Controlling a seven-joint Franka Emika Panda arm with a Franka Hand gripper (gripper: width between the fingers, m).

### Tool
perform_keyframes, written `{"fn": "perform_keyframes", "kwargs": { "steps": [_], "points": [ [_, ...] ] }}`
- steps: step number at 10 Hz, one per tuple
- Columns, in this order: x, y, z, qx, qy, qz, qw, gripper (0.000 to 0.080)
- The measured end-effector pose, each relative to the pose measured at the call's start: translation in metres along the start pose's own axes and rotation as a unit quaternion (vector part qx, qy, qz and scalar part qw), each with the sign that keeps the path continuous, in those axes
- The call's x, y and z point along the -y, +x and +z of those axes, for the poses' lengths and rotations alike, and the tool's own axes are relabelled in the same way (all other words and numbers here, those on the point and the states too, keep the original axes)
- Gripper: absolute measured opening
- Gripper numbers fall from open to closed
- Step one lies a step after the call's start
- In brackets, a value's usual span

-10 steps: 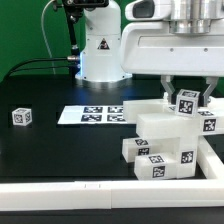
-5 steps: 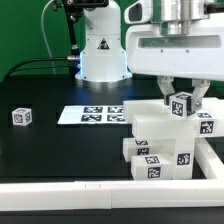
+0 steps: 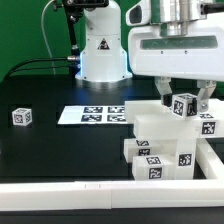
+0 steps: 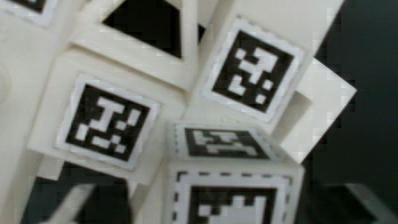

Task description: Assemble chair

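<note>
Arm over the half-built chair, at the exterior view's right

The arm hangs straight above the chair — stacked white blocks on the black table, against the white border rail. The gripper straddles a small tagged block on the stack's top, apparently letting go of it — the wrist view shows only crowded tags. The marker board and lone cube lie well apart.

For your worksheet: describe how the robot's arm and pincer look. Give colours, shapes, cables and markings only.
The arm is glossy white with rounded shells and a triangular warning sticker on its base. Black cables trail behind it. The pincer has a boxy white body beneath a grey cylindrical wrist, with short pale grey fingers.
</note>
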State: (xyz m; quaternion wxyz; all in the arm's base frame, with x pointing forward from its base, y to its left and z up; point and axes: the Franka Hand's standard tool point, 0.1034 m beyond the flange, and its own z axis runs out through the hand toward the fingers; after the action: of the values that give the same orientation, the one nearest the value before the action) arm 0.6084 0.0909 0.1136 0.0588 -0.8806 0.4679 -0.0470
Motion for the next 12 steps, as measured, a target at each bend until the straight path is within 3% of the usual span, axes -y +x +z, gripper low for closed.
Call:
{"fn": "perform_keyframes", "kwargs": {
  "steps": [1,2,4,7,9,10,12],
  "points": [
    [-0.0003,-0.0017,0.0002,0.002,-0.005,-0.028,1.000,0.0609],
    [0.0024,-0.0077,-0.0008,0.015,-0.022,-0.077,0.997,0.0641],
    [0.0057,-0.0098,-0.0032,0.040,-0.036,-0.253,0.966,0.0647],
    [0.0048,-0.0097,-0.0019,0.046,-0.034,-0.354,0.933,0.0648],
    [0.0043,-0.0077,-0.0035,0.033,-0.030,-0.460,0.887,0.0648],
    [0.0036,-0.0080,-0.0050,0.028,-0.029,-0.477,0.878,0.0648],
    [0.0027,-0.0078,-0.0035,0.029,-0.030,-0.463,0.885,0.0634]
  ]
}}
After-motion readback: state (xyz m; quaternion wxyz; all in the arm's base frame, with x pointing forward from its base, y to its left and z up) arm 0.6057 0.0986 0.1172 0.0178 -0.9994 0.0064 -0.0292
